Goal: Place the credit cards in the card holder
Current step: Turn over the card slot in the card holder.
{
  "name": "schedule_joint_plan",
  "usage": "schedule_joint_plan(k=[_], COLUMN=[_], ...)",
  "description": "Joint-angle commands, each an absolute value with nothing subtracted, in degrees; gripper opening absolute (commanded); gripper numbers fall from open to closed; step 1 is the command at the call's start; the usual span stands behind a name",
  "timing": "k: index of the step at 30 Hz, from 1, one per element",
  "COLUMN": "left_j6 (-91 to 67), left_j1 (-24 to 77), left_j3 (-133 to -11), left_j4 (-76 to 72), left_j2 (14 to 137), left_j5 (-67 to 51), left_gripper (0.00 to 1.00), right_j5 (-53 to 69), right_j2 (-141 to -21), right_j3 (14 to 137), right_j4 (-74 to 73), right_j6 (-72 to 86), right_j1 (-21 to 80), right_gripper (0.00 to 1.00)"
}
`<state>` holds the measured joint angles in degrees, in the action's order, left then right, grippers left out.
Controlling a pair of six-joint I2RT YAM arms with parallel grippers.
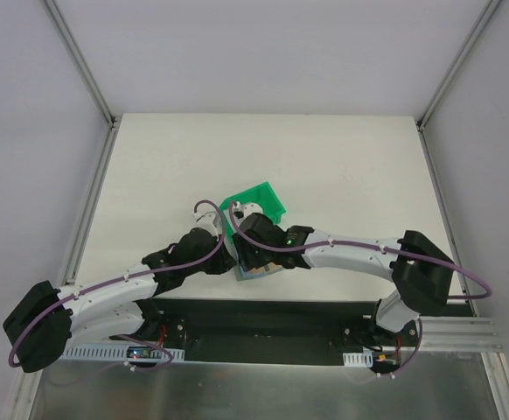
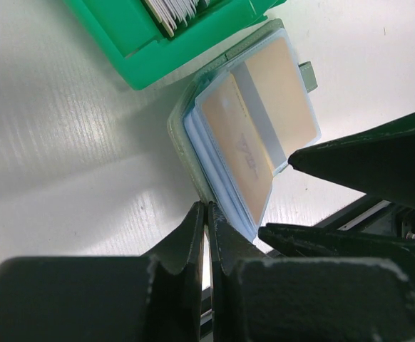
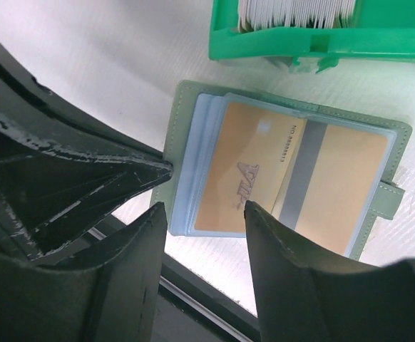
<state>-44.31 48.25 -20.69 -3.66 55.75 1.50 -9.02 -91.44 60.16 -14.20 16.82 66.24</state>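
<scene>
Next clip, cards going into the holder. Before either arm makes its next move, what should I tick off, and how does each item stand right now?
1. Card holder lies open on the table: ok.
2. Left jaws shut, tip against the holder's edge: ok.
3. Right jaws open, nothing between them, poised over the tan card: ok.
4. Tan card fully seated in its clear pocket: cannot tell; it sits skewed across the striped card.
5. Green bin apart from the holder: ok, a strip of table shows between them.
6. All cards loaded: not ok; white cards stand in the bin.
</scene>
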Motion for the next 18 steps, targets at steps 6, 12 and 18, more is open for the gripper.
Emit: schedule_joint_plan(k=[6, 12, 18], left_j6=[-44.6, -44.6, -44.7], left_j1=[47.6, 47.7, 47.7], left_j3=[-21.4, -21.4, -21.3], left_j4=[-4.4, -4.5, -4.5], left_j2=[55.0, 54.9, 55.0], left_j5=[1.3, 1.2, 1.3], left_gripper=[0.0, 0.0, 0.0], right_j5=[-9.6, -10.4, -11.2], right_j2=[-94.8, -95.7, -94.7], right_j3=[62.4, 62.7, 62.5], right_j4=[-16.6, -17.7, -18.2], right_j6=[17.6, 17.7, 17.5], right_j1=[66.1, 66.1, 66.1], right_gripper=[0.5, 0.48, 0.47])
